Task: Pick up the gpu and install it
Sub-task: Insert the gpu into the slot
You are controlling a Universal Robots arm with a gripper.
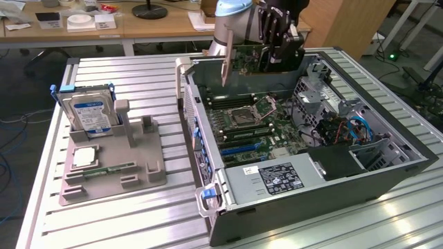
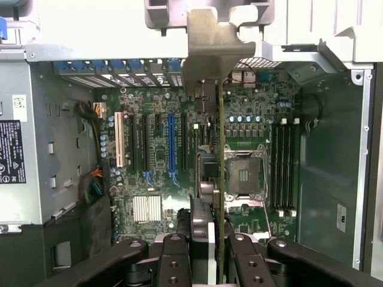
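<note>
Step in hand: transport and alignment; gpu (image 1: 248, 58) lifted, not yet seated.
Gripper state: gripper (image 1: 282, 58) clamped on the gpu, one finger on each face of the card.
Gpu location: upper centre of the exterior frame, hanging above the far end of the open computer case (image 1: 387, 171), apart from the motherboard (image 1: 242, 116).
Gpu attitude: board on edge, brownish bracket (image 1: 225, 70) at the exterior view's left end, pointing down.
Wrist view: card edge-on (image 2: 221, 149), running beside the CPU socket (image 2: 244, 173), apart from the blue expansion slot (image 2: 171, 143).
Requirement for seating (judged): connector edge in line with a slot, bracket at the rear-wall openings, straight descent.
Arm pose: wrist above the case, gripper pointing down, fingers vertical.
</note>
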